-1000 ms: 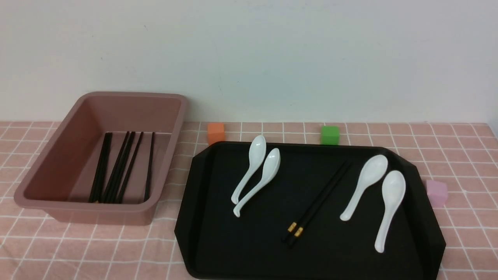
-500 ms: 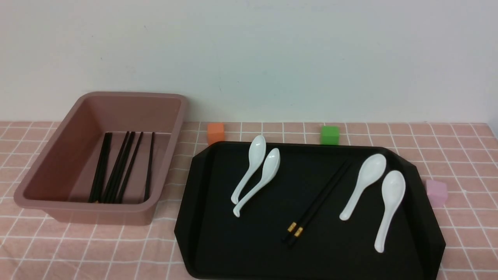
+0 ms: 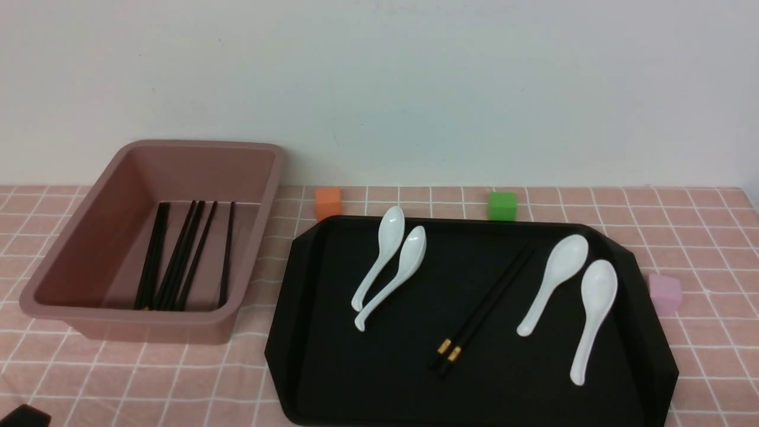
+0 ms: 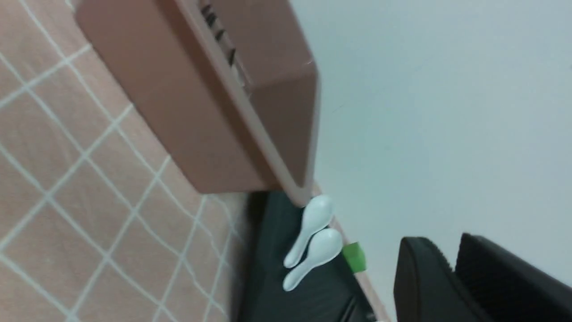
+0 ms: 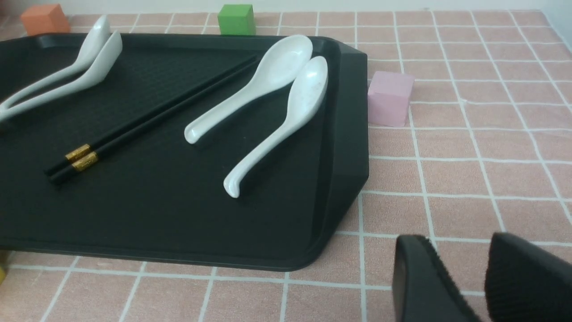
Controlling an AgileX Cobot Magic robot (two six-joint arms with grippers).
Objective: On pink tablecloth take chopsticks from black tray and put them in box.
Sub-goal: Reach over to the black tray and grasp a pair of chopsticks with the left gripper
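My left gripper (image 4: 451,264) and right gripper (image 5: 464,250) each stand parted, grasping nothing. The chopsticks (image 3: 483,308), gold-banded, lie between the spoon pairs (image 3: 396,267) on the black tray (image 3: 379,379). I read no lettering.

At left, close together, two white ceramic spoons: one slightly farther left (image 3: 390,237), the other just to its right (image 3: 410,255), both with bowls toward the far right and handles toward the near left. At right, another white pair, side by side: one with its bowl farther off (image 3: 566,258), the other nearer and to the right (image 3: 599,290), handles again toward the near left. On the far side, an orange cube (image 3: 328,203) at left and a green cube (image 3: 502,206) farther right. Right of all four spoons, a lilac cube (image 3: 665,293). Behind everything, a pale wall (image 3: 439,89). At the right wrist view's edge, something yellow (image 5: 2,273), too cut off to identify.
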